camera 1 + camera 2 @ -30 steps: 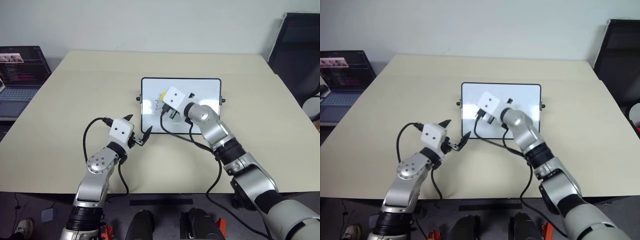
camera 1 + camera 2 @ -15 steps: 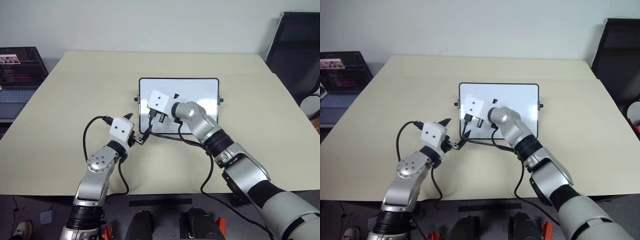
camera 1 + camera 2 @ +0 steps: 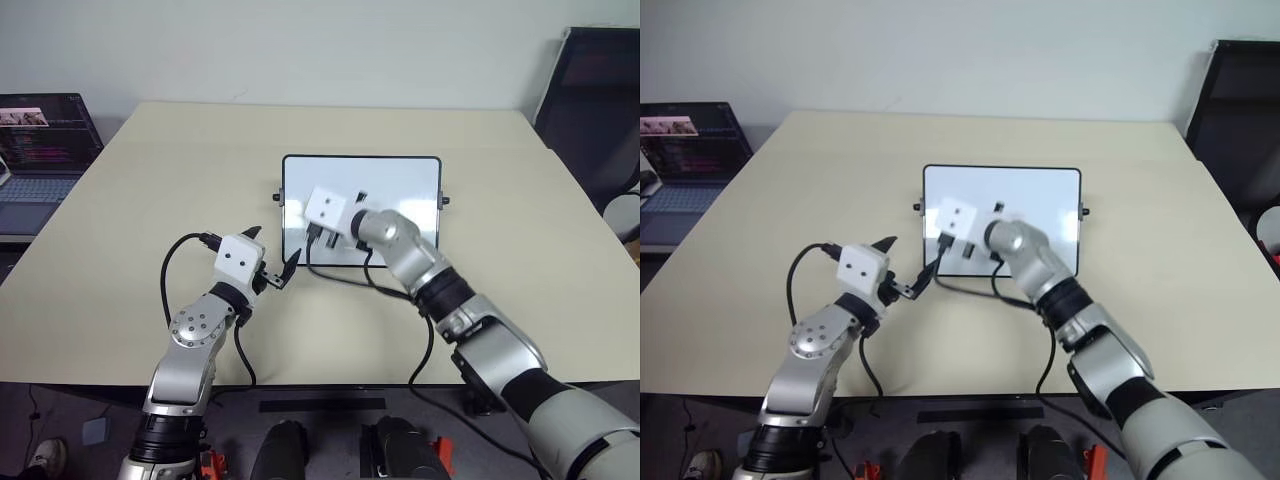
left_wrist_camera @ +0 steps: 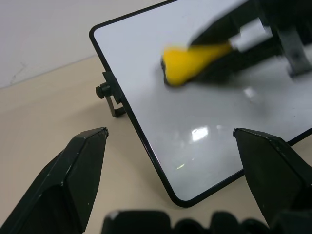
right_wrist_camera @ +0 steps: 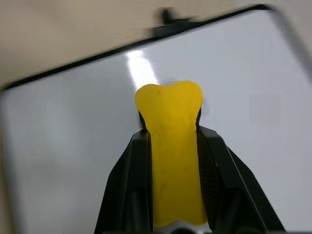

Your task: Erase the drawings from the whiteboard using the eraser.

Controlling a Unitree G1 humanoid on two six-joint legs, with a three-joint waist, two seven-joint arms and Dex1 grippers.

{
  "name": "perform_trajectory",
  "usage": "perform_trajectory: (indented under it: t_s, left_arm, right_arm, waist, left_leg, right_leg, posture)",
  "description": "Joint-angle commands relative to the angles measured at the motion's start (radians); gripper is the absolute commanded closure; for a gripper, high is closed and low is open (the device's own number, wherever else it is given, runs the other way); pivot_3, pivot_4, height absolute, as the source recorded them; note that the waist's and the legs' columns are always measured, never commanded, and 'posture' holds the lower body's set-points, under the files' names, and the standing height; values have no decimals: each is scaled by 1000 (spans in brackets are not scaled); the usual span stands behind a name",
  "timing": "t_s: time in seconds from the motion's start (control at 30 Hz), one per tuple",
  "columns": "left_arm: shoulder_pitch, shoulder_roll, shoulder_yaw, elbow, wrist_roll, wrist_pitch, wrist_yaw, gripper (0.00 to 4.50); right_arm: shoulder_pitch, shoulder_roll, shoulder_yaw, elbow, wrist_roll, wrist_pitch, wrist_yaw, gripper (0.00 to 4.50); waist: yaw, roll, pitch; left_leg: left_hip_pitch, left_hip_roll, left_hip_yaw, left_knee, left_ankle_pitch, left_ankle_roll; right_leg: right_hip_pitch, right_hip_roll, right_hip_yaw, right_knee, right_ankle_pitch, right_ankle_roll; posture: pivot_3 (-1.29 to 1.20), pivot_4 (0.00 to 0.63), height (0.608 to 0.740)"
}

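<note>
I'm mid-wipe: right gripper clamped tight on the eraser against the whiteboard; next, sweep toward its unwiped side.

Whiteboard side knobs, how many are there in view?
2. One knob sticks out from the whiteboard's left short side, the other knob from its right short side. None seems hidden.

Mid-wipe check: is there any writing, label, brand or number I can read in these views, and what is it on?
Nothing is readable.
Laptop screen: rows of text, too small to read.
Whiteboard: no legible marks on the bare parts; the area under the right gripper and eraser is hidden.
Eraser and both gripper heads: no label visible.
</note>
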Motion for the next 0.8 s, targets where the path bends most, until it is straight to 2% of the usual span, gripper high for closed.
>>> perform_trajectory:
  t_s: [0.03, 0.2, 0.57, 0.8]
  left_arm:
    - [-25, 8, 3, -28, -4, -4, -5, 0]
    - [-28, 6, -1, -31, -3, 1, -4, 0]
    - [-12, 8, 9, -30, -5, -6, 1, 0]
    - [9, 2, 7, -34, -2, -16, 7, 0]
  right_arm:
    - [-38, 15, -49, 42, 12, -53, -86, 3549]
    - [-39, 30, -46, 57, 7, -65, -85, 3549]
    - [91, 22, 76, -51, -23, 23, 154, 3549]
    - [14, 36, 24, 19, -14, -25, 49, 3549]
  waist:
    - [-2, 0, 0]
    - [-8, 0, 0]
    - [-8, 0, 0]
    - [-8, 0, 0]
  left_leg:
    - [0, 0, 0, -1, 0, 0]
    - [0, 0, 0, -3, -1, -1]
    - [1, 0, -1, -2, -1, -1]
    - [3, 1, 0, -1, 0, -1]
  right_leg:
    - [0, 0, 0, 0, 0, 0]
    - [-1, 0, 1, 0, 0, 0]
    - [0, 0, 0, 0, 0, 0]
    - [1, 0, 1, 1, 0, 0]
  posture:
    - [0, 150, 740]
    - [0, 150, 740]
    - [0, 150, 740]
    - [0, 150, 740]
